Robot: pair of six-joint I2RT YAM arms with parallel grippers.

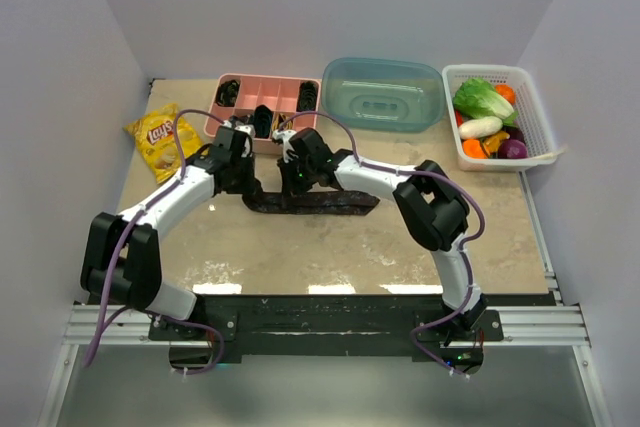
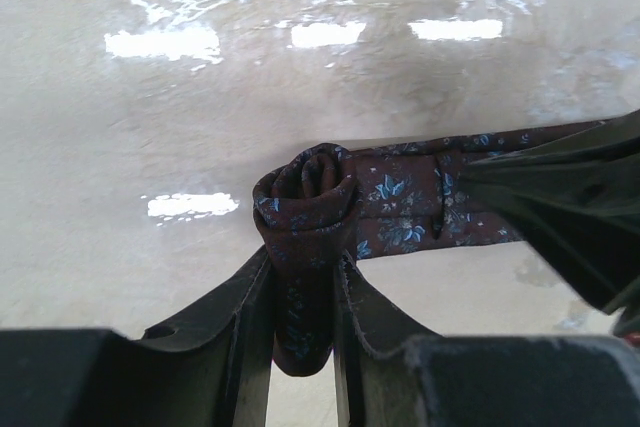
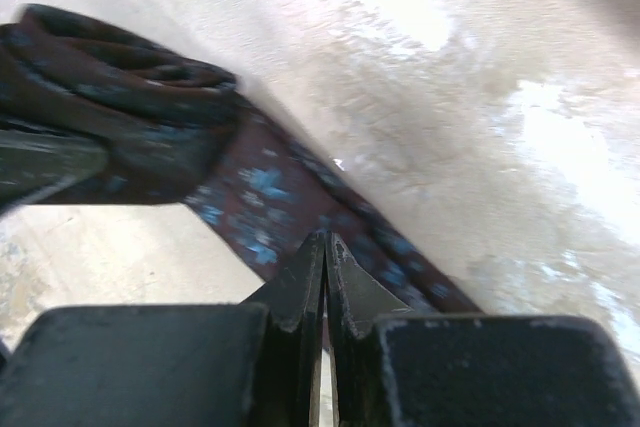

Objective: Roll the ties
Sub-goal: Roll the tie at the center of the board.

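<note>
One tie (image 1: 330,202) lies mid-desk (image 1: 350,247), nearer near edge, w/ its left end coiled. My left gripper (image 2: 303,262) pinches that coil; right gripper (image 3: 325,250) pressed together at the flat part.

- Looks like soft woven cloth, matt, dark maroon with a small blue leaf print: the tie (image 2: 400,202).
- Gleams smooth and polished like stone, with bright glare patches: the table (image 2: 200,97).
- Reads as matt black plastic, slightly rough at the edges: fingers of the left gripper (image 2: 305,287) and right gripper (image 3: 325,247).
- Shines as translucent bluish plastic: the container (image 1: 383,94).
- Appears as smooth pink plastic in the tray (image 1: 265,87) and white plastic lattice in the basket (image 1: 537,112).
- Glints like crinkled glossy foil: the chip bag (image 1: 160,137).
</note>
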